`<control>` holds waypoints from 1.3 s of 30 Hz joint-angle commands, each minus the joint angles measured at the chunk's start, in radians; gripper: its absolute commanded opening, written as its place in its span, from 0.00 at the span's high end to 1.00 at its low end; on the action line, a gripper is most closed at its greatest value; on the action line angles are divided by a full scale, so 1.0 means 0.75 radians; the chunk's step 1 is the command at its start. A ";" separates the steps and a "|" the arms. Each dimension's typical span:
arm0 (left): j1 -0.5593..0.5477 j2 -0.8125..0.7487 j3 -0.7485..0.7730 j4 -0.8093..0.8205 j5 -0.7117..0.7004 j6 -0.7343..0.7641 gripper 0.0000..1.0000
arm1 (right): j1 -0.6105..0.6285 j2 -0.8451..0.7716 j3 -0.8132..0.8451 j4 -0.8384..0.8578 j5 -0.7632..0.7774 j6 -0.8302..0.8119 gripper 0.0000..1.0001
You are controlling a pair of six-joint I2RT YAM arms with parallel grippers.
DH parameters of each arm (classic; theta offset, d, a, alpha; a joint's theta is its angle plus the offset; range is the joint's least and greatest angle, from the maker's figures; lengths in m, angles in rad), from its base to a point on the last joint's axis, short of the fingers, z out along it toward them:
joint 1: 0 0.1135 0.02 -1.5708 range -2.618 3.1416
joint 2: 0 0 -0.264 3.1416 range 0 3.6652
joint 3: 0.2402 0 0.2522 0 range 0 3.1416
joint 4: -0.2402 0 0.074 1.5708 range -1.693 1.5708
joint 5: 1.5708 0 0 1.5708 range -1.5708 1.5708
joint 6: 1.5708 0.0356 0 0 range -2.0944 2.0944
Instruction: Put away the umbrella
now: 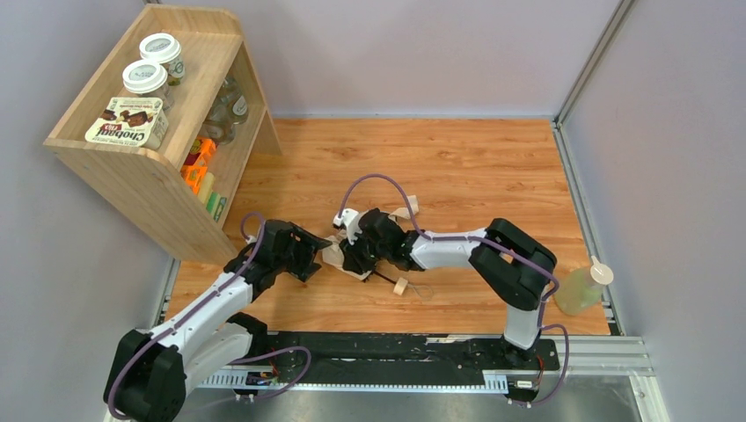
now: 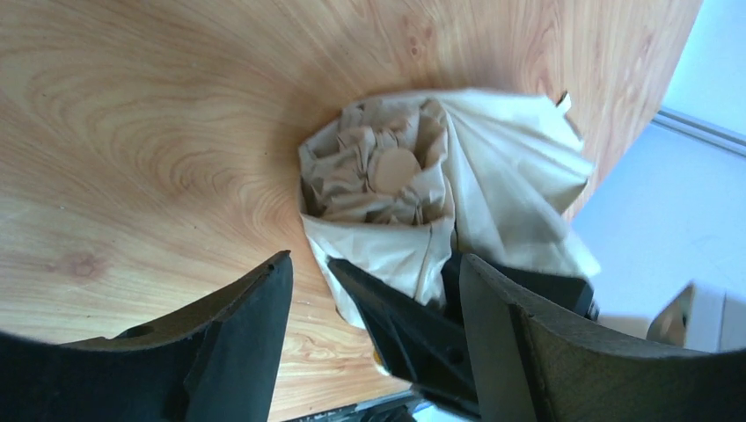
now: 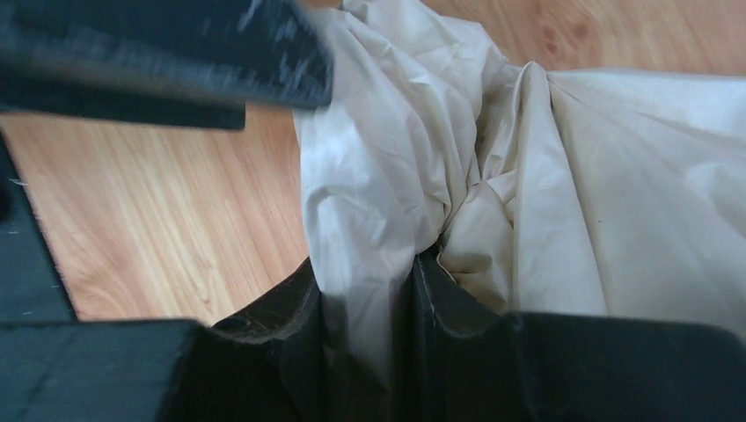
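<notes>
The umbrella [image 1: 334, 257] lies folded on the wooden table, mostly under my right gripper [image 1: 359, 262]. Its cream handle [image 1: 401, 286] pokes out toward the near edge. In the right wrist view a fold of the pale beige canopy [image 3: 563, 176] is pinched between the two fingers of my right gripper [image 3: 365, 281], which is shut on it. My left gripper [image 1: 317, 255] is just left of the bundle. In the left wrist view my left gripper [image 2: 376, 264] stands open before the crumpled canopy end [image 2: 396, 176], holding nothing, and a right finger [image 2: 413, 338] reaches in between its fingers.
A wooden shelf unit [image 1: 149, 176] stands at the back left, with jars [image 1: 145, 77] and a Chobani box [image 1: 127, 121] on top and more items inside. A yellowish bottle [image 1: 581, 288] stands at the table's right edge. Walls close in at the back and on both sides.
</notes>
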 commanded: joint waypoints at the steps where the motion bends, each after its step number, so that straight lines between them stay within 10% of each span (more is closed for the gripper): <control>1: 0.010 -0.074 -0.040 -0.018 0.046 0.026 0.24 | -0.079 0.274 0.025 -0.556 -0.447 0.084 1.00; 39: 0.006 0.167 0.019 0.177 0.034 -0.095 0.22 | -0.222 0.403 0.188 -0.690 -0.580 0.053 1.00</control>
